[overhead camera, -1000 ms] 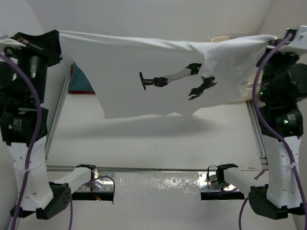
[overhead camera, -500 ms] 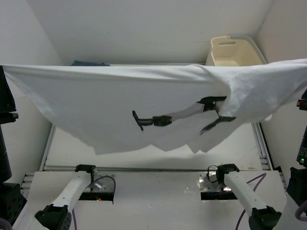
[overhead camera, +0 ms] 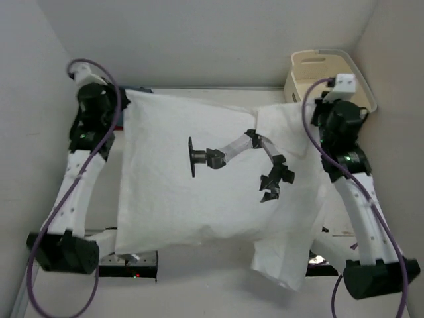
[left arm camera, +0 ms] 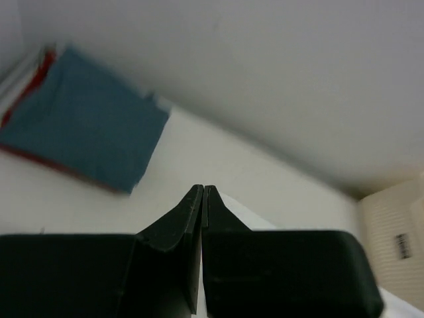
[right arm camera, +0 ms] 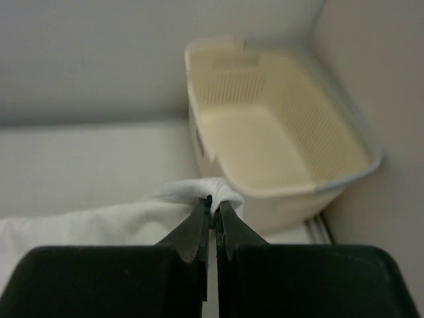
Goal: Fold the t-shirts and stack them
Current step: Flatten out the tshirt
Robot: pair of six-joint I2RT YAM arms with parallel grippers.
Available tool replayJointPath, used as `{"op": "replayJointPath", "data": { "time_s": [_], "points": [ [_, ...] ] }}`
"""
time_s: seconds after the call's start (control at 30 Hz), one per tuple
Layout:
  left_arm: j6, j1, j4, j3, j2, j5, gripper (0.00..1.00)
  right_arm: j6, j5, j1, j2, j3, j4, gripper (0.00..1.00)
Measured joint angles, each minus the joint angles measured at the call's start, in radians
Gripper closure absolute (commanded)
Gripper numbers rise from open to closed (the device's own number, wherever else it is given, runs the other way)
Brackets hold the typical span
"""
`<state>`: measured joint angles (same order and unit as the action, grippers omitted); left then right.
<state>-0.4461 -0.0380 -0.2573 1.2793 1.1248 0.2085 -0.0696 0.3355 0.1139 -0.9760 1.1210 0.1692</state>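
The white t-shirt [overhead camera: 165,192] with a black print is held spread above the table, its near right part hanging over the front edge. My left gripper [overhead camera: 122,98] is shut on its far left corner; in the left wrist view the jaws [left arm camera: 202,192] are closed with white cloth [left arm camera: 248,218] beside them. My right gripper [overhead camera: 309,110] is shut on the far right corner, and a bunch of white cloth [right arm camera: 199,191] shows at its tips [right arm camera: 213,202]. The slate blue-grey t-shirt [left arm camera: 79,126] lies folded on the red one [left arm camera: 41,66] at the far left.
The cream perforated laundry basket [overhead camera: 331,69] stands in the far right corner, just beyond my right gripper; it also shows in the right wrist view [right arm camera: 285,132]. White walls close in the table at the back and on both sides.
The white t-shirt was held stretched in the air between both grippers. Both arms have reached far and low, and the shirt is now held spread above the table.
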Motion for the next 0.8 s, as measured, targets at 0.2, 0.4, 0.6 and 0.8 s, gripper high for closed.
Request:
{"op": "replayJointPath", "data": {
  "time_s": [0.2,0.4,0.6,0.8],
  "points": [
    [0.010,0.000,0.127,-0.286,0.264,0.001,0.89,-0.069,-0.052,0.000,-0.215,-0.288,-0.121,0.76],
    [0.059,0.005,0.121,0.002,0.675,0.008,0.00,-0.094,-0.128,-0.001,-0.551,-0.175,-0.114,0.01],
    [0.079,0.006,0.074,0.167,0.775,-0.057,0.00,-0.109,-0.171,0.000,-0.560,-0.118,-0.045,0.01],
    [0.050,-0.010,0.077,0.000,0.579,-0.148,0.00,-0.203,-0.220,-0.001,-0.441,-0.164,0.031,0.01]
  ]
}}
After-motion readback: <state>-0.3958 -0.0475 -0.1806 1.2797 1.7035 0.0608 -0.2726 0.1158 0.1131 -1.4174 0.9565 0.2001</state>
